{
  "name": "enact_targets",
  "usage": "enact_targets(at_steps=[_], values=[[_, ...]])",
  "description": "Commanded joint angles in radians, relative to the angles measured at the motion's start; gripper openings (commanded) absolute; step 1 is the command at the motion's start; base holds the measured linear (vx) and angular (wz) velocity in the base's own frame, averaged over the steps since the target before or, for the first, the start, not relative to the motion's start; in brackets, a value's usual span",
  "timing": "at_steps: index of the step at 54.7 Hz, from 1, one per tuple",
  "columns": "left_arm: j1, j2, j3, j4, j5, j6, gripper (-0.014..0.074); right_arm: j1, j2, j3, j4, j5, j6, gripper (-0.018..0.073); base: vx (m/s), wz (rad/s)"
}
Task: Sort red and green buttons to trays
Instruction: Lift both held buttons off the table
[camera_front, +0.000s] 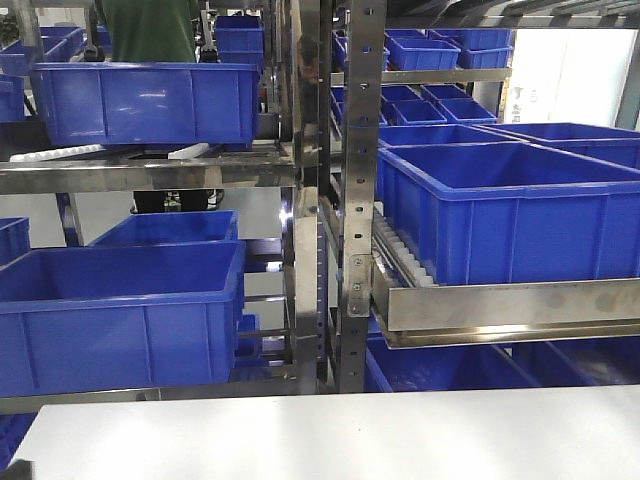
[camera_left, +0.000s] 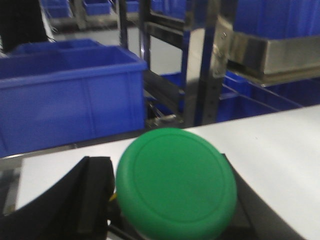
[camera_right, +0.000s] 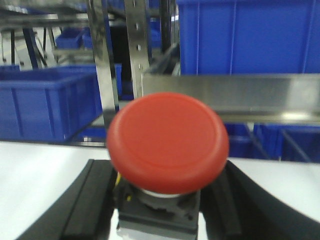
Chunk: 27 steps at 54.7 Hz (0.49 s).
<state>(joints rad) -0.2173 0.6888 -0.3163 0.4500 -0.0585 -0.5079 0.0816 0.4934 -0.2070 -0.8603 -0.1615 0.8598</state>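
Green push-button (camera_left: 175, 182) sits clamped between left gripper (camera_left: 170, 212) jaws, cap toward camera, over white table (camera_left: 280, 150). Red push-button (camera_right: 167, 140) likewise gripped at its dark base by right gripper (camera_right: 162, 217). Blue crates (camera_left: 65, 95) on far shelving.

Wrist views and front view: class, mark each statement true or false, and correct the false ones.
1. The left end effector holds the green button. True.
2. The right end effector holds a blue button. False: it holds the red button.
3. The blue crates sit on the racks. True.
4. The racks are wooden. False: they are shiny metal.
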Motion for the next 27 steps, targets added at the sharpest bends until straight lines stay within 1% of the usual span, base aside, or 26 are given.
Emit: enact_targets(at_steps=[1,5,7,14,27], values=[[-0.004,-0.095,-0.037,-0.003,-0.002,-0.011,0.0001,-0.003,-0.057,-0.027,-0.104,-0.053,0.035,-0.0008,0.0,0.0],[-0.004,-0.151,-0.037,-0.004,0.012,-0.011,0.0002,-0.003,-0.083,-0.026,-0.149,-0.053,0.035,-0.0008,0.0,0.0],[-0.004,-0.174,-0.037,-0.004,0.014,-0.011,0.0002,-0.003,-0.094,-0.025,-0.155,-0.053,0.044,-0.0008,0.0,0.0],[-0.004,-0.217,-0.037,-0.004,0.017,-0.011,0.0003,-0.003,-0.107,-0.023,-0.154,-0.051,0.045,-0.0008,0.0,0.0],[-0.004,-0.215,-0.037,-0.004,0.02,-0.011,0.0003,-0.003,-0.107,-0.023,-0.154,-0.052,0.045,-0.0008,0.0,0.0]])
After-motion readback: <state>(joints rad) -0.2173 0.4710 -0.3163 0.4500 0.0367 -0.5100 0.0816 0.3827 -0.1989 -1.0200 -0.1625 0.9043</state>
